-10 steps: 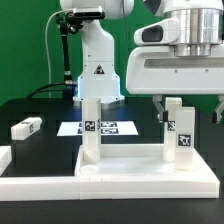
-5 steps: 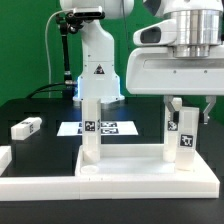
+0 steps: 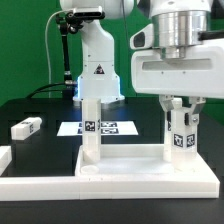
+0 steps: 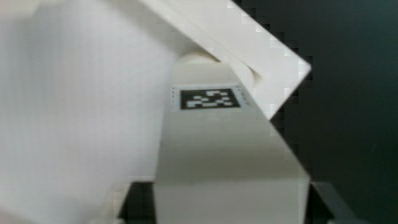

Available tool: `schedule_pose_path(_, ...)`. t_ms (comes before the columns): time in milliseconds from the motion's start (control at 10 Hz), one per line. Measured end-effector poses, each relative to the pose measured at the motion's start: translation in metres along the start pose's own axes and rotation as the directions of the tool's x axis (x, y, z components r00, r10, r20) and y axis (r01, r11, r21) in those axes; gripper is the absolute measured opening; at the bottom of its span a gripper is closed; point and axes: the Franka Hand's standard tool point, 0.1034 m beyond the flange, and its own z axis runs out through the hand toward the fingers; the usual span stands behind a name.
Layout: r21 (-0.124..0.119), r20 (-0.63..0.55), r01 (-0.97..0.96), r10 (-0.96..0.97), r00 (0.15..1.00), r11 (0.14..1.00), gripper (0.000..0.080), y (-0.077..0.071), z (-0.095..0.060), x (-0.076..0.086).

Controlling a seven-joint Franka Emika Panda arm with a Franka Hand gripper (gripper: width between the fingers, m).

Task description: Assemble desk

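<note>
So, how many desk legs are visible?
3. Exterior view: left leg upright on the desk top; right leg upright between the hand's fingers; loose leg lying on the table, far left. A fourth may be hidden.

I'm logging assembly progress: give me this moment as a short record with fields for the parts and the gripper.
top: wide flat white plastic desk top on the black table
exterior-left leg: short square white exterior-left leg, upright on the top
exterior-right leg: exterior-right leg, same kind, upright on the top
loose leg: loose leg lying on the table, exterior view's far left
gripper: gripper, fingers flanking the exterior-right leg's upper end; clamped or not unclear
marker board: marker board behind the top
</note>
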Motion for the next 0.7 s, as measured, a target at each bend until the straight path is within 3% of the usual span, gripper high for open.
schedule_pose_path(200,-0.001,0.014,-0.128,0.128,0.992,0.992,0.0291,0.0019,0.0,0.0036)
schedule_pose_path(300,-0.013,0.017,-0.258,0.258,0.966,0.966,0.0291,0.0024,-0.0001,0.0036)
schedule_pose_path(600,-0.017,0.005,-0.241,0.241,0.97,0.97,0.0292,0.0028,0.0003,0.0028)
schedule_pose_path(700,-0.039,-0.046,-0.012,0.011,0.999,0.999,0.0461,0.0022,0.0007,-0.0014)
